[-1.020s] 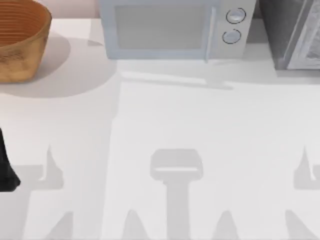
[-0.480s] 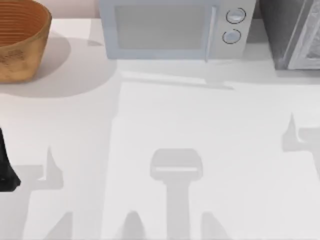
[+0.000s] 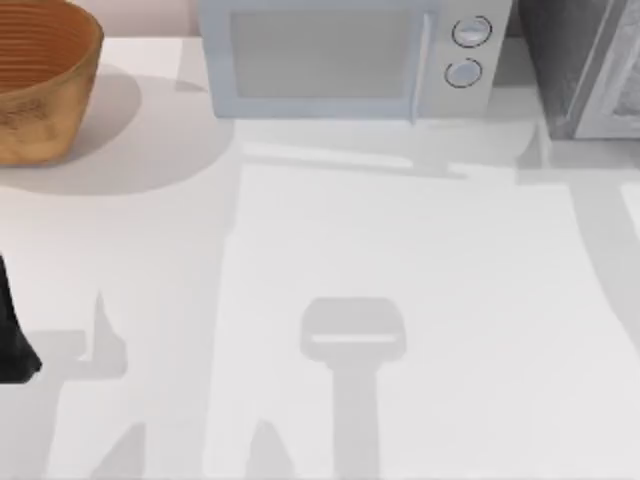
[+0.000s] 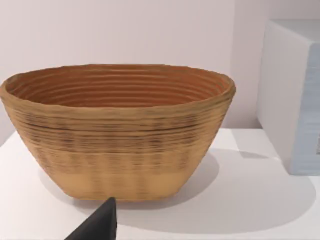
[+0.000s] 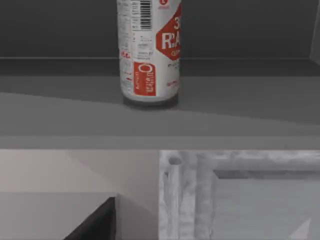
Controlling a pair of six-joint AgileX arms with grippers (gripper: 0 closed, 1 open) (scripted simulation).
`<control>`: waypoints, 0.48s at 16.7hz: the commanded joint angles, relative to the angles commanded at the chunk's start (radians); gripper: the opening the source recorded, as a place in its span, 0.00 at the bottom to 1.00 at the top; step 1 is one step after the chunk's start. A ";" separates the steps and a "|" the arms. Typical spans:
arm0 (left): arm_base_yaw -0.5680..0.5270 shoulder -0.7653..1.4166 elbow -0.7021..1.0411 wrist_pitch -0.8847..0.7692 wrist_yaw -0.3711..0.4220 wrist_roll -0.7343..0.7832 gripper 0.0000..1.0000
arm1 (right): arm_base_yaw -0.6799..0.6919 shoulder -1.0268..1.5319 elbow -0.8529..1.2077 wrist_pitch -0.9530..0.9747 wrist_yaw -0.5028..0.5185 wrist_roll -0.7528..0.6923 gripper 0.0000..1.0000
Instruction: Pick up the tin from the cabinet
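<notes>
While the tin [image 5: 149, 50] stands upright on a dark shelf [image 5: 240, 107] of the cabinet [image 3: 585, 70], at the far right of the worktop [image 3: 420, 250], the right wrist view looks straight at its red and white label; whether the right claw is open or closed I cannot tell. A pale microwave [image 3: 345, 60] sits at the back. My left arm is parked at the left edge, facing a woven basket [image 4: 120, 130]; its claw's state I cannot tell either.
</notes>
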 joint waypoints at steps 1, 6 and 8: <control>0.000 0.000 0.000 0.000 0.000 0.000 1.00 | 0.008 0.060 0.083 -0.018 0.009 0.000 1.00; 0.000 0.000 0.000 0.000 0.000 0.000 1.00 | 0.037 0.268 0.359 -0.086 0.039 0.001 1.00; 0.000 0.000 0.000 0.000 0.000 0.000 1.00 | 0.042 0.298 0.396 -0.096 0.043 0.001 1.00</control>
